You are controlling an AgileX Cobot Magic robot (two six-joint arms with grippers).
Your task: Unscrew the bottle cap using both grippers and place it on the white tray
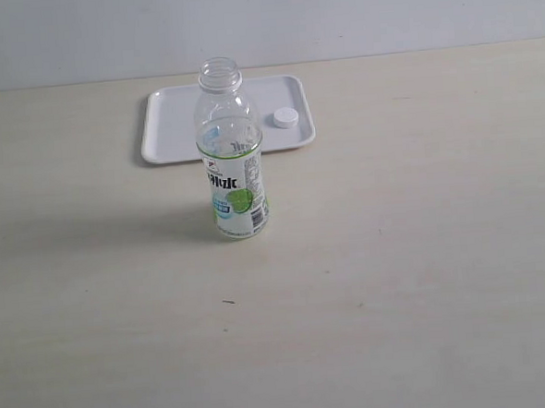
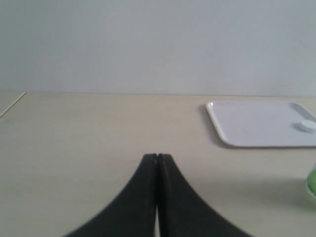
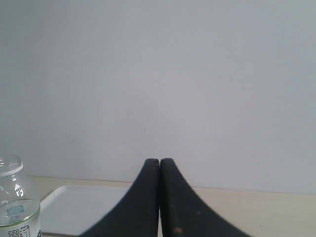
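Left wrist view: my left hand [image 2: 157, 157] is pinched closed and empty, the small ribbed white plastic cap [image 2: 307, 125] on the flat white tray [image 2: 247, 128] ahead. My right hand [image 3: 159, 161] is closed too.

A pale beige counter with faint wood grain [image 1: 399, 298] fills the exterior view from its near edge to its far edge. Along the far edge it meets a plain, matt grey-white wall [image 1: 353, 14], evenly lit. The light is soft and diffuse. One faint, blurred shadow [image 1: 117, 230] lies toward the counter's left edge. A small dark speck [image 1: 228, 302] marks the surface closer to the near edge. In the left wrist view a thin pale line [image 2: 12, 104], seam or edge, cuts across one corner.
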